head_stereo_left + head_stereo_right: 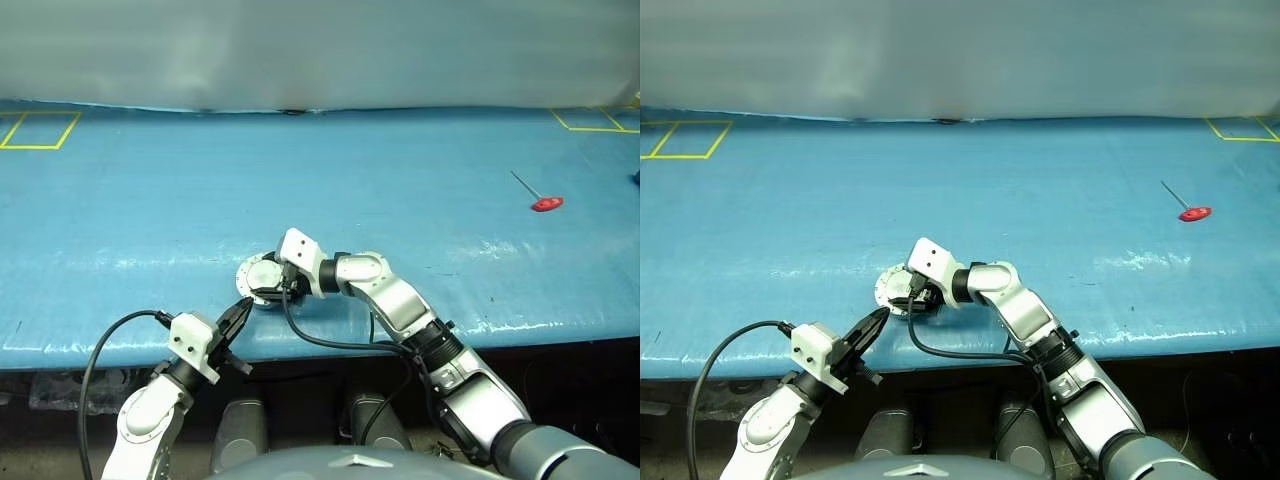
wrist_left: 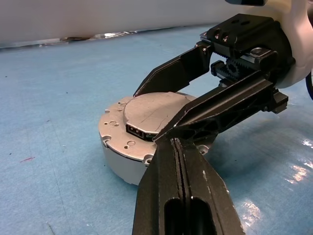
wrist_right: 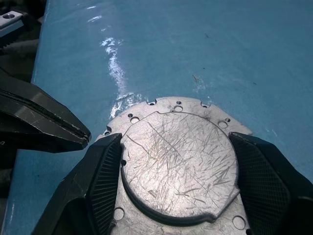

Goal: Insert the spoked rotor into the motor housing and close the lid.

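The right gripper (image 3: 171,196) reaches leftward over the motor, its two fingers (image 3: 95,183) spread wide on either side of the lid's (image 3: 178,159) raised, scratched centre, the pads close against its edge; whether they press it I cannot tell. The lid lies flat and closed on the housing (image 2: 120,161), near the front edge of the blue table (image 1: 420,170); the left gripper (image 1: 238,315) has its jaws together, its tip just beside the housing; a red-handled tool (image 1: 545,203) lies well apart at far right.
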Tool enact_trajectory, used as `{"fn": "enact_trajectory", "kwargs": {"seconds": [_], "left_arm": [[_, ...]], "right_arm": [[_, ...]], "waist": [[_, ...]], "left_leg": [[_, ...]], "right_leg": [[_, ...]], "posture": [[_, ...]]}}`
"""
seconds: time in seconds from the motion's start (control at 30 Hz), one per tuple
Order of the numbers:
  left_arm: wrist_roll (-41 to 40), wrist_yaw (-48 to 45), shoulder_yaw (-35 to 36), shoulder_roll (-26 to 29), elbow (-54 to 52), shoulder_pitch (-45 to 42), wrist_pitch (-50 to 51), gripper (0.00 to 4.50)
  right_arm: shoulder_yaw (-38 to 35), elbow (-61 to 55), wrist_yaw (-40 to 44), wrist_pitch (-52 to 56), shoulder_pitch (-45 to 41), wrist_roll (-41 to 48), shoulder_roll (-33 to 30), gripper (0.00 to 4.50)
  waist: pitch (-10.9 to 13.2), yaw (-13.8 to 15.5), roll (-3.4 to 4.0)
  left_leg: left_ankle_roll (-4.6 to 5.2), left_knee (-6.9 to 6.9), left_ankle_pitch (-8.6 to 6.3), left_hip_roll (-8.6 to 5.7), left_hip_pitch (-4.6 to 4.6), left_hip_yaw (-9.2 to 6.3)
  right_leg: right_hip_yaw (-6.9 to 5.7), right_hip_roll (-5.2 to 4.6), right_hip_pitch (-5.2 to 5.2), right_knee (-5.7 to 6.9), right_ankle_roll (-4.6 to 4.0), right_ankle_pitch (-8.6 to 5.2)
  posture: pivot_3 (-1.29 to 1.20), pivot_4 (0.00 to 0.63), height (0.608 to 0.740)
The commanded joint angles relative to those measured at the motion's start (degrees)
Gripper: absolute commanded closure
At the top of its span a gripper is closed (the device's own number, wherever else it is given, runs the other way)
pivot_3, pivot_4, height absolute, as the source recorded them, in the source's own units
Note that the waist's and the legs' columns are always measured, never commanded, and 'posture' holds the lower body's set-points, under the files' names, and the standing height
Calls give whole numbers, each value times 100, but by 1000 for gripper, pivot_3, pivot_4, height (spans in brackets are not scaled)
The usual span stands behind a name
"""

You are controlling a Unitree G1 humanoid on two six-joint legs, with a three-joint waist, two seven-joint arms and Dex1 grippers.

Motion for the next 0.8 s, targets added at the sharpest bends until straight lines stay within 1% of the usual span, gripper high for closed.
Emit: {"fn": "enact_trajectory", "kwargs": {"seconds": [0.03,0.2,0.3,0.8], "left_arm": [[-83,-28,-4,11,-25,-11,-45,4500],[-78,-39,-13,-9,-6,-10,-55,4500],[-80,-52,-29,-16,3,-11,-54,4500],[-74,-90,-104,-29,42,-26,-61,4500]], "right_arm": [[-40,156,196,-262,-118,-12,12,1359],[-7,369,347,-359,-231,-88,-5,1359],[-23,446,408,-232,-303,-86,14,1359],[-105,765,405,-403,-512,-232,65,1359]], "waist": [[0,-6,0],[0,-10,0],[-1,-12,1],[-1,-20,3]], "left_leg": [[0,0,0,0,1,0],[0,0,0,0,2,0],[0,0,0,0,3,1],[0,0,0,2,15,1]], "right_leg": [[0,0,1,0,0,0],[0,0,4,0,0,0],[1,0,5,0,0,0],[1,1,10,4,0,0]], "posture": [[0,150,740],[0,150,740],[0,150,740],[0,150,740]]}}
